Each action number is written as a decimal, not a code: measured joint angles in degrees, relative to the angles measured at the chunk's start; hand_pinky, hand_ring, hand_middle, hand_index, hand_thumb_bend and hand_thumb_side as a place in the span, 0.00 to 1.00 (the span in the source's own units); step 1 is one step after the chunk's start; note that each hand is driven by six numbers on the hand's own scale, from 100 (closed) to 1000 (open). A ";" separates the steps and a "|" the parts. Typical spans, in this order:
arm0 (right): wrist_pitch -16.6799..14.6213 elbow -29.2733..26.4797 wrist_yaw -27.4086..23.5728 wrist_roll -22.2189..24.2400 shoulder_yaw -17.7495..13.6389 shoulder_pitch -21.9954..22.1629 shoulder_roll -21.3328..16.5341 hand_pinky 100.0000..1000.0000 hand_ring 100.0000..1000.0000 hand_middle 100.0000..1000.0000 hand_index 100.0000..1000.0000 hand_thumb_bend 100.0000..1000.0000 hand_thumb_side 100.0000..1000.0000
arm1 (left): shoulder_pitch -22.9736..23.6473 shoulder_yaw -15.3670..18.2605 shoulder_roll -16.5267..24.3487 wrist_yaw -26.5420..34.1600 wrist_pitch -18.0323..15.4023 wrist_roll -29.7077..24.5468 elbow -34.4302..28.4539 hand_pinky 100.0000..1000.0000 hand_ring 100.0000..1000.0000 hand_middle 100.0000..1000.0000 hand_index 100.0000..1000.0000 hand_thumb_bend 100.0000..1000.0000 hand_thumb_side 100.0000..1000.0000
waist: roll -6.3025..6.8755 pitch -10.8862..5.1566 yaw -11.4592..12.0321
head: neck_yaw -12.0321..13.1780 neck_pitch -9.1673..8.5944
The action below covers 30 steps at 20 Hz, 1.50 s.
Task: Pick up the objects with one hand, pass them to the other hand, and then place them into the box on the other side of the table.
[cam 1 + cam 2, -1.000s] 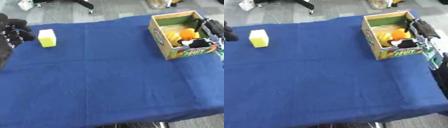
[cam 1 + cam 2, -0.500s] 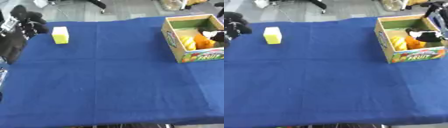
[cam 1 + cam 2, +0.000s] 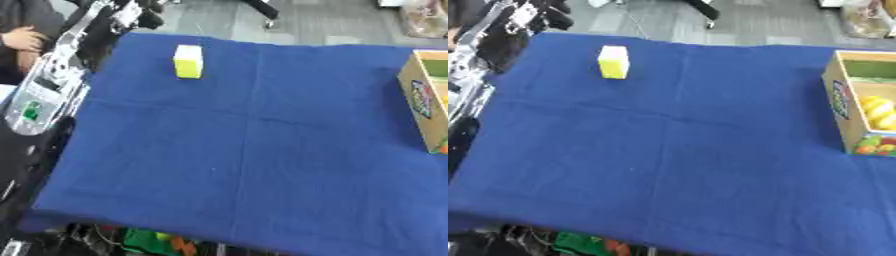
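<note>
A yellow block (image 3: 187,61) with a paler top stands upright on the blue cloth (image 3: 254,150), far left of the middle. My left arm comes in along the left edge. Its hand (image 3: 131,12) is up at the cloth's far left corner, to the left of and beyond the block, apart from it. The cardboard box (image 3: 846,102) with fruit print stands at the right edge, and yellow and orange things (image 3: 877,111) lie inside it. My right hand shows in neither view.
The cloth's left edge (image 3: 74,130) runs close to my silver left forearm (image 3: 45,85). Grey floor and a chair base (image 3: 702,7) lie beyond the far edge. Coloured things (image 3: 153,240) sit below the near edge.
The camera has swung left, so the box slid to the right edge and the right hand left the picture. My left arm now reaches up beside the block's far left.
</note>
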 measured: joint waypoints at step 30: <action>-11.18 -4.30 -11.89 6.51 7.51 -2.92 9.82 0.75 0.78 0.33 0.76 0.26 0.22 | -27.14 -0.47 -1.42 -79.30 -21.39 -3.37 52.67 0.83 0.79 0.76 0.82 0.45 0.23 | -0.69 3.11 -8.69 | 6.92 -0.01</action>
